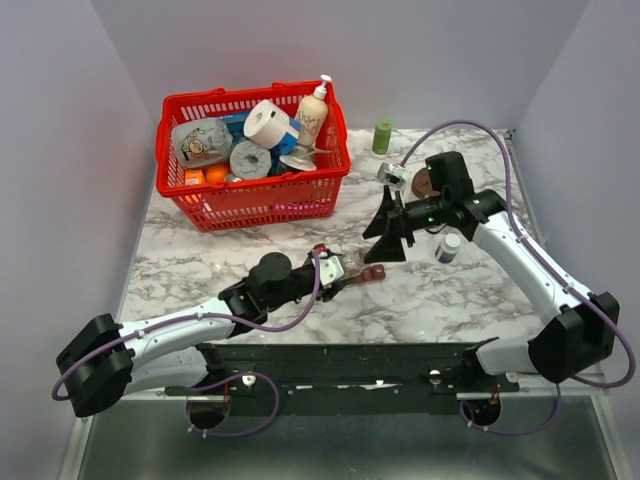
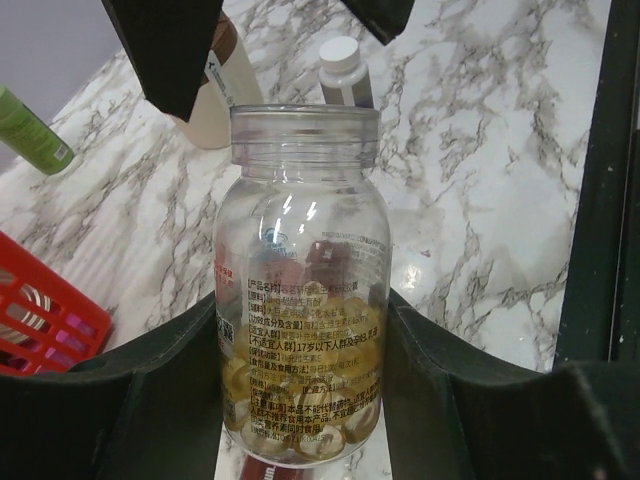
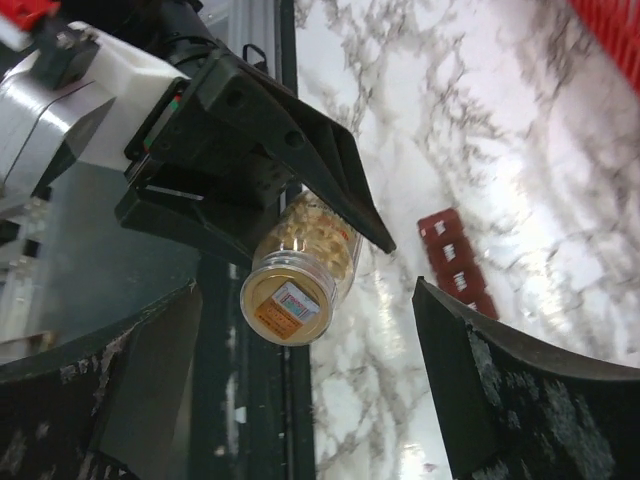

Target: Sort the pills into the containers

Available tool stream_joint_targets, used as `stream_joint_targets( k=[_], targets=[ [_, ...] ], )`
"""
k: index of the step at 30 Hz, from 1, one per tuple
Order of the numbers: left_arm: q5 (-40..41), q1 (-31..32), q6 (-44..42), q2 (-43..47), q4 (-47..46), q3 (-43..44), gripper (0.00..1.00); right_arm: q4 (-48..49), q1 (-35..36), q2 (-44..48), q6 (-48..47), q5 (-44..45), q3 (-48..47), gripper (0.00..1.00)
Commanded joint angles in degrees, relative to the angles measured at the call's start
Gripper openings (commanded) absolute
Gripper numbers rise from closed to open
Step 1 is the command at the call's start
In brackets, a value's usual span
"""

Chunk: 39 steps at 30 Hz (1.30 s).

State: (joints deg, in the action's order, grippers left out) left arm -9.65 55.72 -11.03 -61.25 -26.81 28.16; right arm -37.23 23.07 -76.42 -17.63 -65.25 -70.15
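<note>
Gripping capped clear bottle (image 2: pixel 303 200) of pills (image 2: pixel 300 420) with left gripper (image 2: pixel 305 340). Hovering right gripper (image 1: pixel 390 233) close by, jaws wide, empty. Maroon containers (image 3: pixel 455 262) beside bottle.

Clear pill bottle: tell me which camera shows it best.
Left wrist. The clear pill bottle fills the frame side-on, capped, pills at its bottom, between the left gripper's fingers. Right wrist shows it end-on and partly hidden; the top view shows only a small glimpse.
</note>
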Motion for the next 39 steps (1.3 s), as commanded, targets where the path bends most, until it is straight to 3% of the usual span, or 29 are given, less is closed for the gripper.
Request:
stream_joint_targets(
  k=[1,6,13,20,23,27,31,33,37,39],
  targets=[
    [3.2,0.0,-5.1,0.9,3.8,0.8,0.0,-5.9,2.1,-1.9,8.5,3.3,-1.0,0.93],
    [4.5,0.0,-5.1,0.3,3.7,1.5,0.0,-3.8,5.8,-1.5,11.5,9.8,0.2,0.9],
    [4.7,-0.1,-3.3,0.0,2.8,1.5,0.0,-5.0,7.5,-3.5,11.5,14.6,-1.5,0.75],
    [3.2,0.0,-2.2,0.5,2.5,1.2,0.0,-6.9,8.4,-4.3,8.9,13.9,-3.8,0.36],
    [-1.3,0.0,-2.5,2.0,4.3,0.8,0.0,-11.7,8.9,-5.1,0.4,10.2,-6.8,0.23],
    [-9.1,-0.1,-2.3,4.6,9.0,0.8,0.0,-18.6,10.0,-2.7,-20.2,4.4,-9.4,0.22],
    [-17.4,-0.2,-1.0,7.5,10.5,0.9,0.0,-23.8,12.3,2.1,-52.9,0.2,-6.1,0.23],
    [-20.6,-0.1,-0.1,8.3,11.8,1.6,0.0,-25.0,13.8,0.9,-56.6,1.2,-7.7,0.27],
    [-21.9,-0.2,1.4,8.8,12.6,2.3,0.0,-23.3,15.1,-1.6,-52.4,5.1,-10.4,0.29],
    [-20.6,-0.2,1.4,8.8,13.3,2.4,0.0,-20.3,15.2,-0.9,-48.5,5.0,-9.0,0.4]
  ],
)
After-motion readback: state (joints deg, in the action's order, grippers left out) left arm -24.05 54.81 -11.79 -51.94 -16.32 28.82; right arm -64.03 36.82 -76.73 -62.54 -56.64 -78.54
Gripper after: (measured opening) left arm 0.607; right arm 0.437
